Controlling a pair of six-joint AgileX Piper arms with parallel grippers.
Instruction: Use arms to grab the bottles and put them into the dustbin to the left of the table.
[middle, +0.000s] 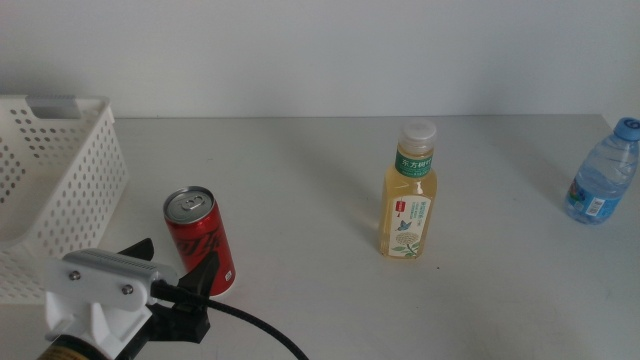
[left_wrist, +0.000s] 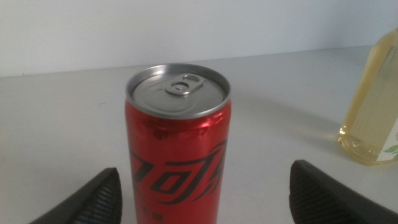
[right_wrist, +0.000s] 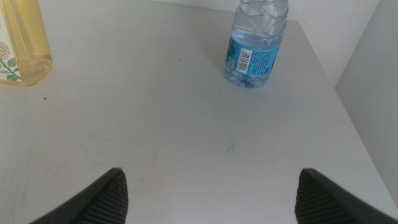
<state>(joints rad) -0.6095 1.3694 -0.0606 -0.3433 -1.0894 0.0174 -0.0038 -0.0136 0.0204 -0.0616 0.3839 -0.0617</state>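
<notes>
**A:** Where is the left hand (middle: 175, 270)?

**B:** Low over the desk (middle: 300, 180), just on the near side of the red can (middle: 201, 240), with its jaws spread wide and nothing between them. From the left wrist camera the can (left_wrist: 178, 149) stands upright and fills the gap, though off-centre, much closer to one jaw than the other. I'd judge it is lined up that way so that a short push forward brings the jaws to either side of the can's body.

**A:** Touching it?

**B:** Hard to say. In the middle view one jaw tip overlaps the can's lower edge, but the wrist view suggests a gap remains, so probably not yet.

**A:** And outward from the can?

**B:** The dustbin (middle: 60, 190) sits just beside it on the left, its open top facing up, which makes for a short carry. On the can's other side, well apart, stands the tea bottle (middle: 409, 195), upright and capped. Farther still, by the desk's right edge, is the water bottle (middle: 604, 172).

**A:** The right hand (right_wrist: 211, 193)?

**B:** Out of the middle view. Its own camera shows jaws released and wide, hanging over bare desk, with the water bottle (right_wrist: 256, 43) ahead of it and well apart from the can. It seems to be waiting.

**A:** Progress?

**B:** All three containers are on the desk, none visibly in the dustbin.
</notes>
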